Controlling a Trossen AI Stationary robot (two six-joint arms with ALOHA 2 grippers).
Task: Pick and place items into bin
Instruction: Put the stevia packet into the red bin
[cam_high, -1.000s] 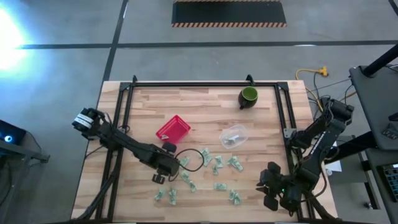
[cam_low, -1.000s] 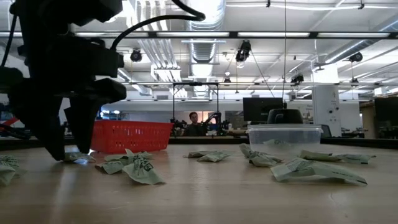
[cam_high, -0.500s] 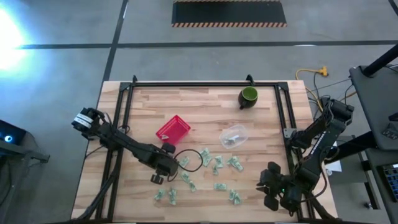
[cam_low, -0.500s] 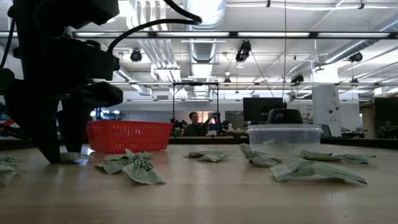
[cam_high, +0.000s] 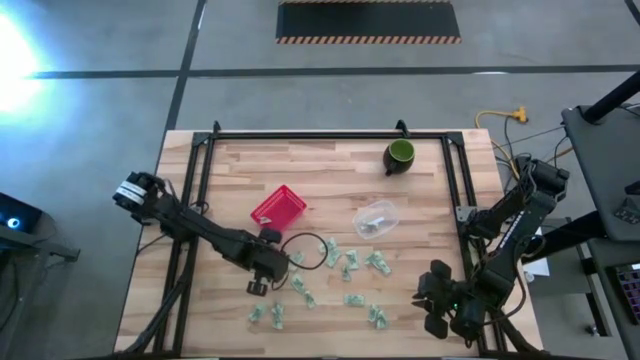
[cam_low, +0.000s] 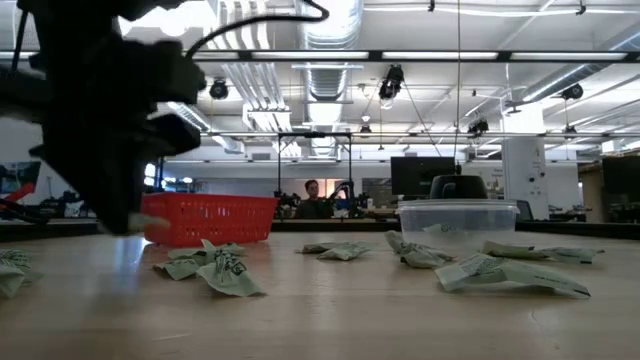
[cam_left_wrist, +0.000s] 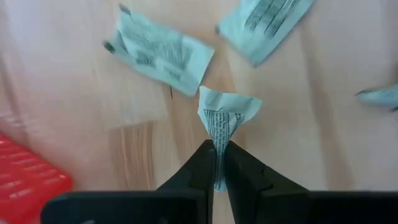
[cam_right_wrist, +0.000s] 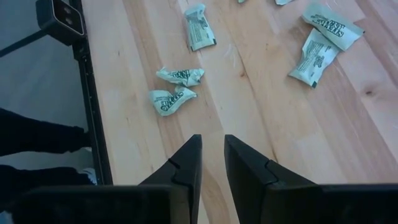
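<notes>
Spanning the high view, the wooden bench (cam_high: 330, 190) carries a red bin (cam_high: 279, 207), a clear plastic tub (cam_high: 376, 218), a dark green cup (cam_high: 400, 154) and a loose scatter of pale green wrapped items (cam_high: 345, 270) across its near half.

Left arm: reaches in from the left edge, with the left gripper (cam_high: 272, 264) just beside the scatter's left margin and near the bin. In the left wrist view its fingers (cam_left_wrist: 202, 168) are pressed together on the tail of one crinkled packet (cam_left_wrist: 225, 114), which fans out beyond the tips. Other items lie flat on the wood beside it, and a corner of the bin shows at the frame's edge.

Right arm: parked at the bench's right edge. The right gripper (cam_right_wrist: 212, 163) hangs over bare wood with a narrow slit between its fingers, holding nothing.

Step in hand, by judgement: the pick is made; the carry has not begun. The next move calls for a lift clear of the neighbouring items, a short traverse over the bin's rim, and release inside. Most items are not yet binned.
</notes>
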